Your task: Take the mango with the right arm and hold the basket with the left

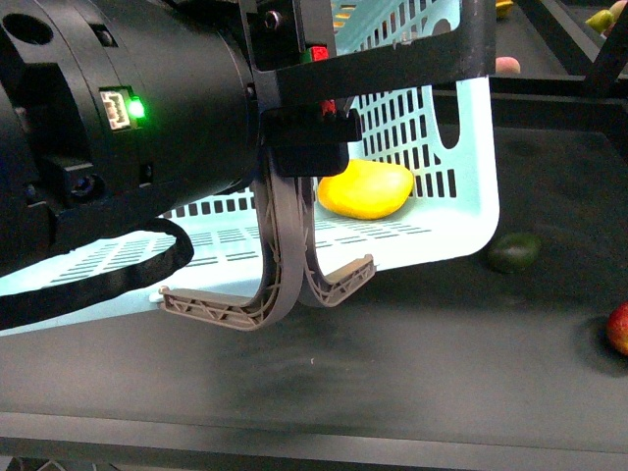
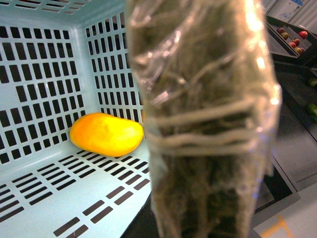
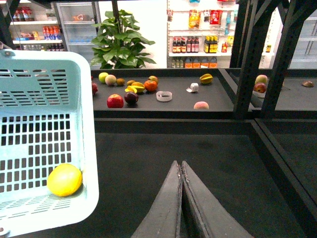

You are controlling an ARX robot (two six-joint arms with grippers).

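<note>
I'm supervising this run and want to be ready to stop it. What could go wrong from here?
1. The yellow oval mango lies by the back wall of the pale blue slotted plastic basket, so the shut, empty right hand may strike the wall or rim when reaching in.
2. The bulky black left arm crowds the basket's front, so the two arms might collide there.

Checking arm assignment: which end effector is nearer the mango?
Left. The left end effector is at the basket's open front, close to the mango inside; the right end effector is outside the basket, over the table.
</note>
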